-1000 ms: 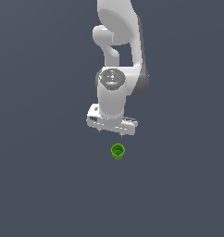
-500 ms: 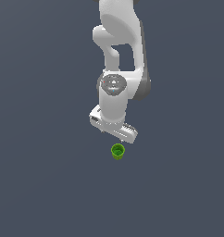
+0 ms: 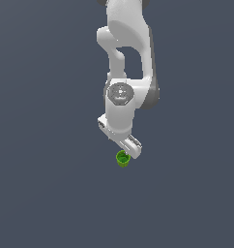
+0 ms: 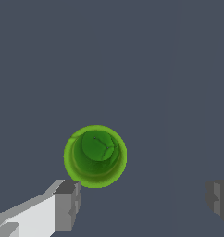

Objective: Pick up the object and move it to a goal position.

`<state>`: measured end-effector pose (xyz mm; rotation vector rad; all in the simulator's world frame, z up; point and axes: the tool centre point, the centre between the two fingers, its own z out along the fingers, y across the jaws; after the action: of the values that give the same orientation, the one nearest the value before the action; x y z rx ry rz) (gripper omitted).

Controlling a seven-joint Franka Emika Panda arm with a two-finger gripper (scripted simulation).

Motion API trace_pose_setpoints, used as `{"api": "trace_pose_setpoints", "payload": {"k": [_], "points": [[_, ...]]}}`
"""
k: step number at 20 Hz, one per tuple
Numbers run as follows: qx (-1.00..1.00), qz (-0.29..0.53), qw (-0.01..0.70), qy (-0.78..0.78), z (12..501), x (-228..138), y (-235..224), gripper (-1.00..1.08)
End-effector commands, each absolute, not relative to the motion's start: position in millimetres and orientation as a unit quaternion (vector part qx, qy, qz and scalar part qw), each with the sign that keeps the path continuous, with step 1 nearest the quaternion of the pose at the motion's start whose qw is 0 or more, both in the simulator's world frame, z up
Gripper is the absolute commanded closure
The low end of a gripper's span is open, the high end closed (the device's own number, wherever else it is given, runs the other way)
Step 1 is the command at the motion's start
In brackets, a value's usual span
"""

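Observation:
The object is a small bright green cup (image 3: 122,159) with a darker green inside, standing upright on the grey floor. In the exterior view my white gripper (image 3: 122,145) hangs just above it, and the hand's lower edge nearly overlaps the cup's rim. The wrist view looks straight down into the cup (image 4: 95,156). There my gripper (image 4: 144,200) is open, with two grey fingertips (image 4: 66,203) spread wide. The cup lies close to one fingertip, off the line between the two, and nothing is held.
A plain dark grey surface surrounds the cup in both views. The white arm (image 3: 124,58) comes down from above. No other objects or edges show.
The hand has turned about its vertical axis and dropped lower, closing most of the gap above the cup. The cup has stayed in place.

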<state>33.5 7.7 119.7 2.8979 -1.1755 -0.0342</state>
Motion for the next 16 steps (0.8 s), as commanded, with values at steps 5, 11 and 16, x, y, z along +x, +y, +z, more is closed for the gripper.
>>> {"api": "trace_pose_setpoints", "payload": {"k": [5,11,16], "points": [[0.889,-0.009,0.006,-0.457,113,41,12,-0.92],[0.849,-0.007,0.004,-0.528,108,47,16,-0.92],[0.812,-0.005,0.003,-0.584,103,52,20,-0.92]]}}
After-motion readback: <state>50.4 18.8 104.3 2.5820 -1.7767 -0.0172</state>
